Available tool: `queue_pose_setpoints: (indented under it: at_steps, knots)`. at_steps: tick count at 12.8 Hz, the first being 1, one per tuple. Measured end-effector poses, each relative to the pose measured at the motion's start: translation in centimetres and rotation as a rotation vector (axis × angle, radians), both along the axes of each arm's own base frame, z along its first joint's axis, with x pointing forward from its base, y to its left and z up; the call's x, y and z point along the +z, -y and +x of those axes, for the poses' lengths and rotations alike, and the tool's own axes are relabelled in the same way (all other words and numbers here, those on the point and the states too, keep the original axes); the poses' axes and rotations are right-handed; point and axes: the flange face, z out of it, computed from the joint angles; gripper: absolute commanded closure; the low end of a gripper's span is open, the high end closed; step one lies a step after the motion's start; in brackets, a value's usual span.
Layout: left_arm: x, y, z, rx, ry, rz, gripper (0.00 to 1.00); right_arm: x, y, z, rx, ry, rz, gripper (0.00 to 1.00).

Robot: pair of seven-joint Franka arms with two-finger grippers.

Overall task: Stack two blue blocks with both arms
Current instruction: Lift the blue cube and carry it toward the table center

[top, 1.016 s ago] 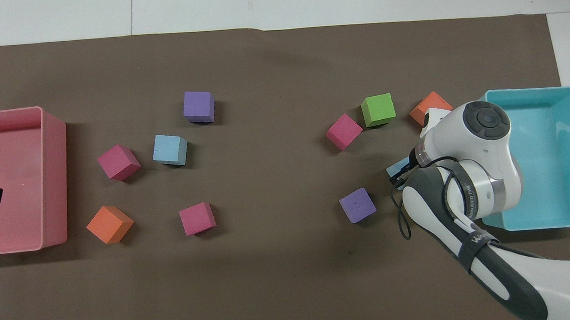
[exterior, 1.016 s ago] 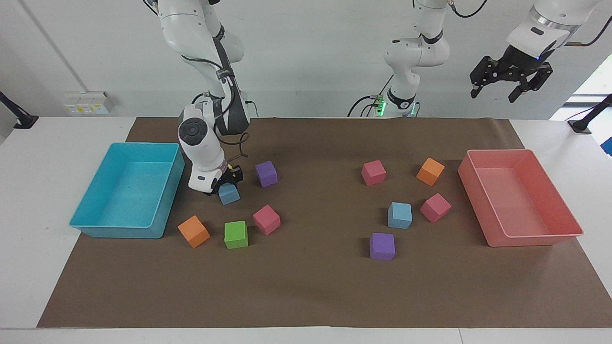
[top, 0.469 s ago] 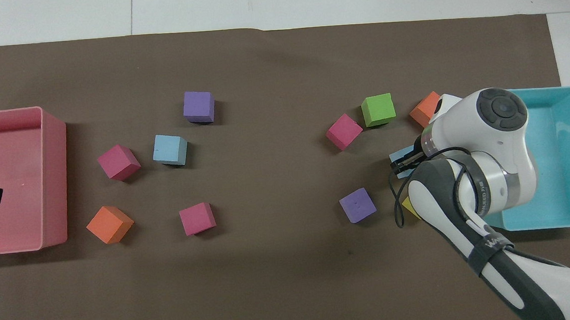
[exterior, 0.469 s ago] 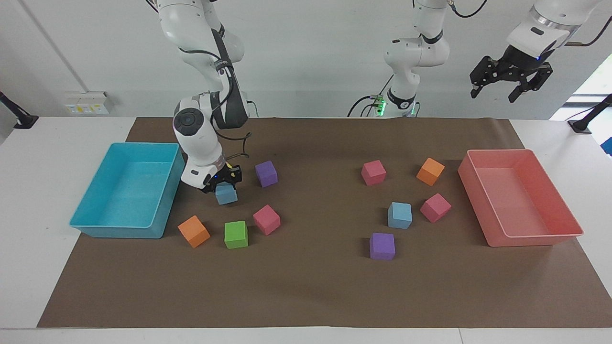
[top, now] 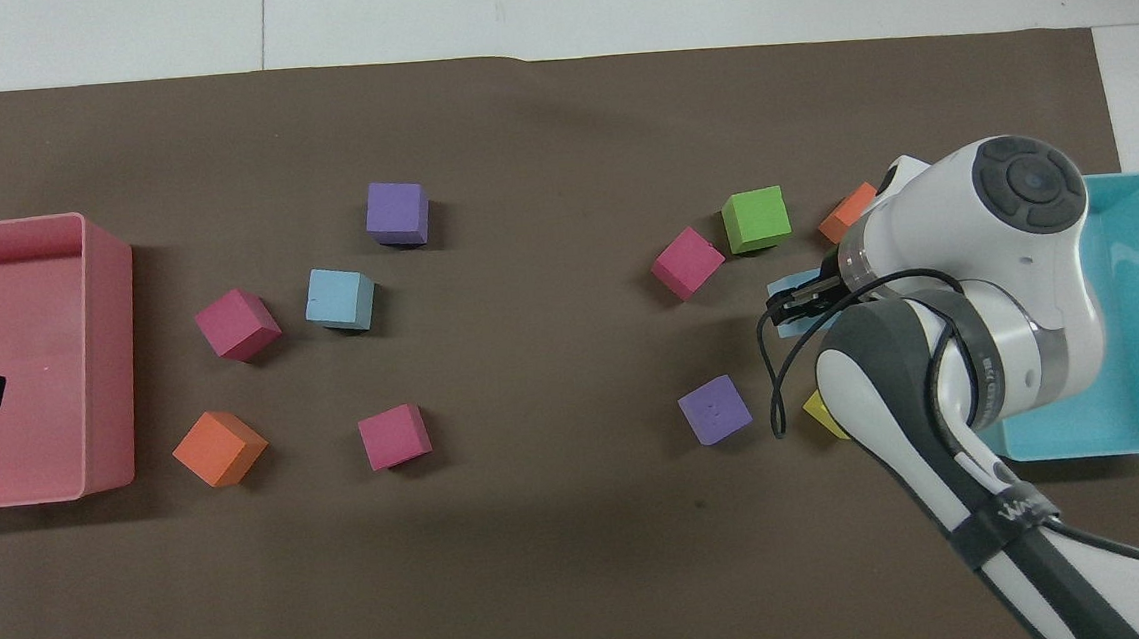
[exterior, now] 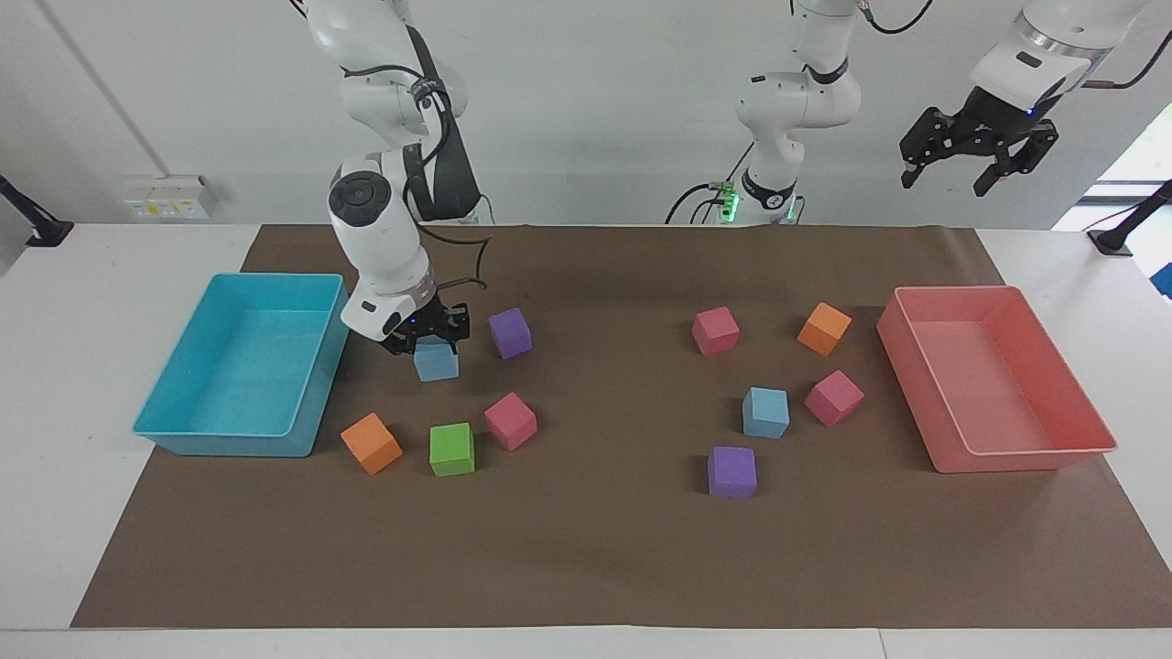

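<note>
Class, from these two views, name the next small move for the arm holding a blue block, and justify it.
Probably carry it toward the left arm's end: the right gripper is shut on the held blue block, lifted off the mat, while the other blue block sits by the pink tray.

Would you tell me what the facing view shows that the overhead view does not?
Only the facing view shows the whole left tool, open, high over the pink tray. Only the overhead view shows a yellow block, beside the right arm. Both show the free blue block, the other cubes and the teal tray.
</note>
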Motion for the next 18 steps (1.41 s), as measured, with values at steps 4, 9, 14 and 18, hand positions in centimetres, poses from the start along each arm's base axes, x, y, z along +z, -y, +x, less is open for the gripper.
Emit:
queue_pose_setpoints:
  at_steps: [4, 9, 14, 18]
  knots:
    - [0.0, 0.0, 0.0, 0.0, 0.0, 0.0, 0.0, 1.3, -4.5, -0.5, -0.024, 0.006, 0.022, 1.0]
    - [0.0, 0.0, 0.0, 0.0, 0.0, 0.0, 0.0, 2.7, -10.8, -1.4, -0.087, 0.014, 0.045, 1.0]
    - [0.0, 0.0, 0.0, -0.001, 0.0, 0.0, 0.0, 0.8, -17.9, -0.7, -0.17, 0.008, 0.023, 1.0]
    - [0.0, 0.0, 0.0, -0.001, 0.0, 0.0, 0.0, -1.7, -23.4, -0.2, -0.193, 0.015, 0.008, 1.0]
